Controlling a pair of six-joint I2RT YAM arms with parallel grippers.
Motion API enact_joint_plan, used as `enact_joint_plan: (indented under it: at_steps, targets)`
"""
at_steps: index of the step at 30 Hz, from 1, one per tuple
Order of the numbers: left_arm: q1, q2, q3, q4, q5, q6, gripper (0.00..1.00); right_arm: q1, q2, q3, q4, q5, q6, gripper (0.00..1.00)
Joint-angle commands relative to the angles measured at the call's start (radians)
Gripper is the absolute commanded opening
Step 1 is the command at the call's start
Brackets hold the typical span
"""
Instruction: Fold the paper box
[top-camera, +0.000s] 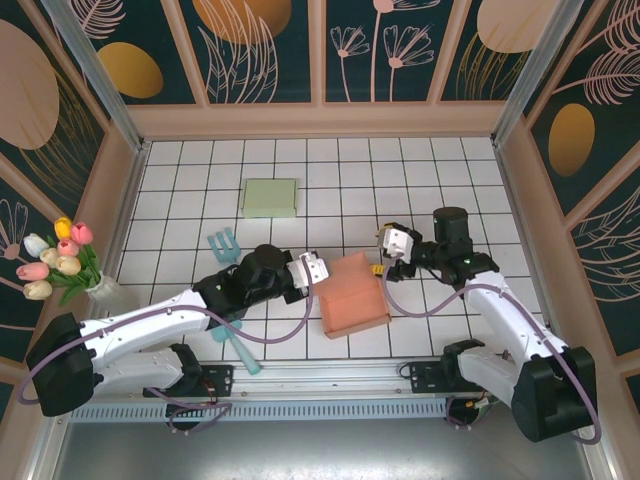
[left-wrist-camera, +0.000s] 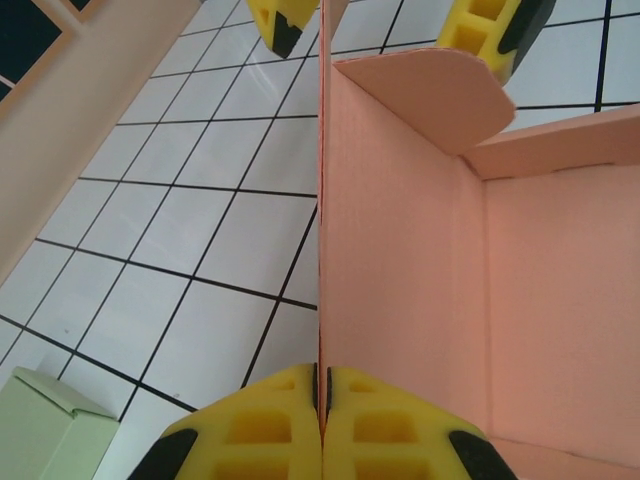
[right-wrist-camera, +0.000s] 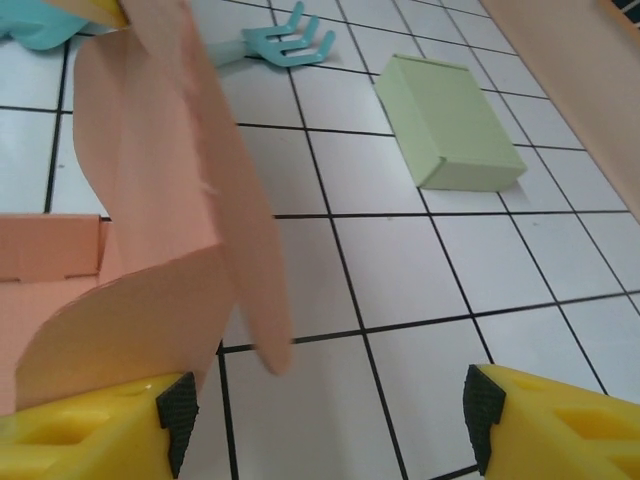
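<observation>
Above the table (top-camera: 200, 180), your box (top-camera: 352, 295) is held half-formed, walls up. The left gripper (top-camera: 312, 270), at the box's left, is clamped on a side wall (left-wrist-camera: 390, 250). The right gripper (top-camera: 392, 243), at the box's far right corner, gapes beside a curved flap (right-wrist-camera: 180, 200), which you likely need to tuck inward next.

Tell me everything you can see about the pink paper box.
The pink paper box looks like thin matte card, partly folded: its top is open, with upright walls and a rounded flap standing loose. It is held above the white tiled table between the arms. The left gripper is shut on one wall's edge; the right gripper stands open beside the flap.
</observation>
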Motion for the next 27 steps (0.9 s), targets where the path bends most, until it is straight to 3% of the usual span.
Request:
enact_joint_plan:
  at_steps: [1,8,17,27]
  targets:
    - [-0.010,-0.007,0.000,0.050,0.080,-0.022,0.00,0.056,0.002,0.048,-0.039,-0.129,-0.019,0.69]
    - [-0.011,-0.011,-0.001,0.056,0.095,-0.024,0.00,0.108,0.033,0.065,-0.071,-0.137,-0.033,0.60]
    - [-0.010,-0.022,-0.009,0.068,0.081,-0.024,0.00,0.105,0.050,0.063,-0.037,-0.020,0.036,0.65]
    - [-0.011,-0.034,-0.012,0.080,0.096,-0.026,0.00,0.095,0.082,0.097,-0.095,-0.153,0.023,0.64]
